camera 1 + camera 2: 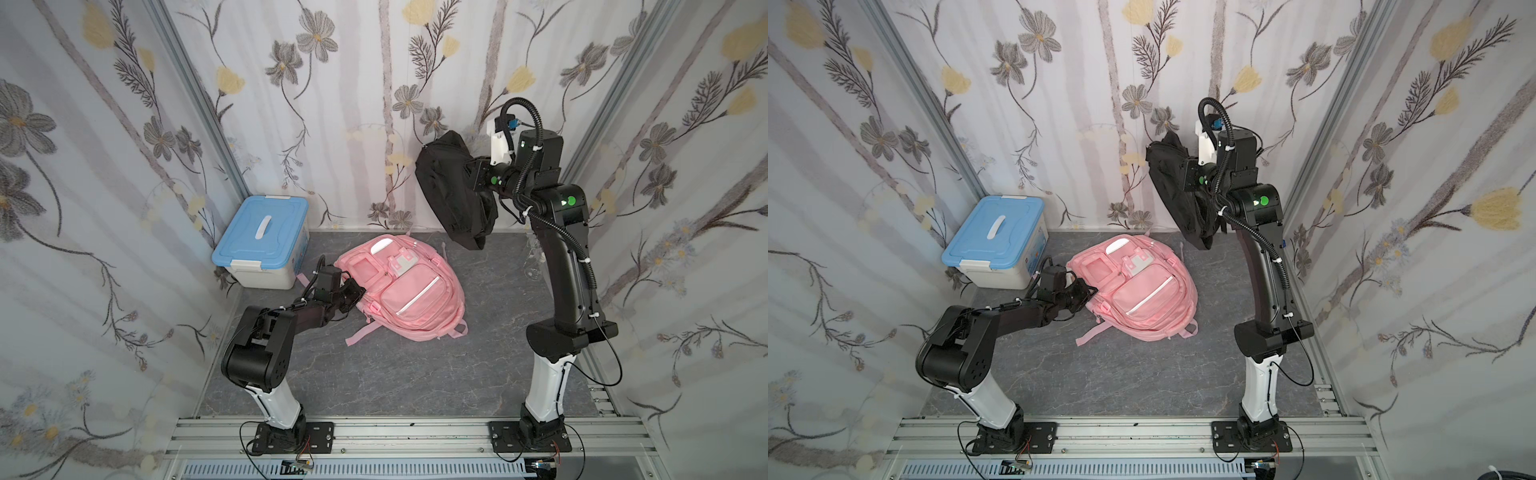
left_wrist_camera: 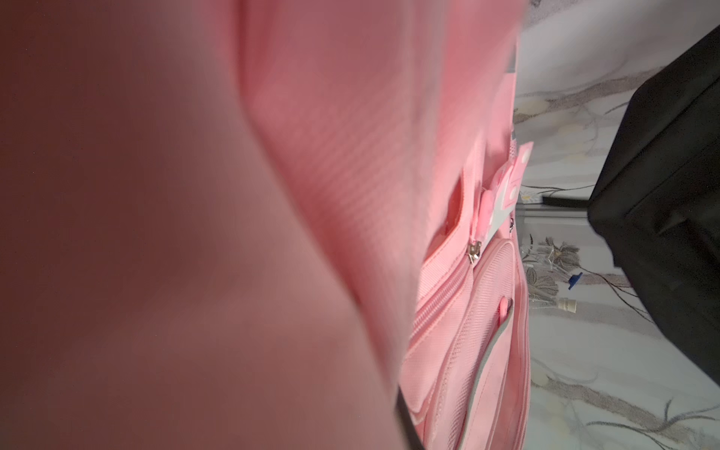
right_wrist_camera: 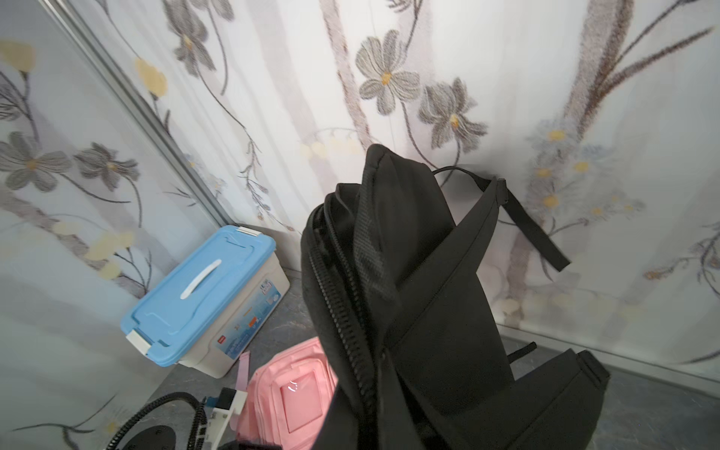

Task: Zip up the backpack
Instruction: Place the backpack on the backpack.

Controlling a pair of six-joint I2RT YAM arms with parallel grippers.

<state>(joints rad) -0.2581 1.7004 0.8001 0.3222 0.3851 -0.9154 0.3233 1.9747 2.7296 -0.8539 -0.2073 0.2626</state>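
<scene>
Pink backpack [image 1: 407,286] is laid flat on the table [image 1: 395,374], centre-far, pockets up. Left gripper [image 1: 353,293] is set against its left edge with jaws nearly closed; whether fabric is pinched cannot be told. The left wrist view is filled with blurred pink cloth, with a metal zip slider [image 2: 474,251] seen. Black backpack [image 1: 449,187] is held aloft far right by the right gripper [image 1: 473,176], jaws clamped on it, tips hidden. Its zip track [image 3: 343,323] is seen in the right wrist view. Blue-lidded box [image 1: 262,241] is parked far left.

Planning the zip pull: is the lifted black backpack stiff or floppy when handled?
Likely floppy: the black backpack hangs creased and sagging. Probably light or near-empty, since its sides look collapsed. Its loose strap may swing when moved.
</scene>
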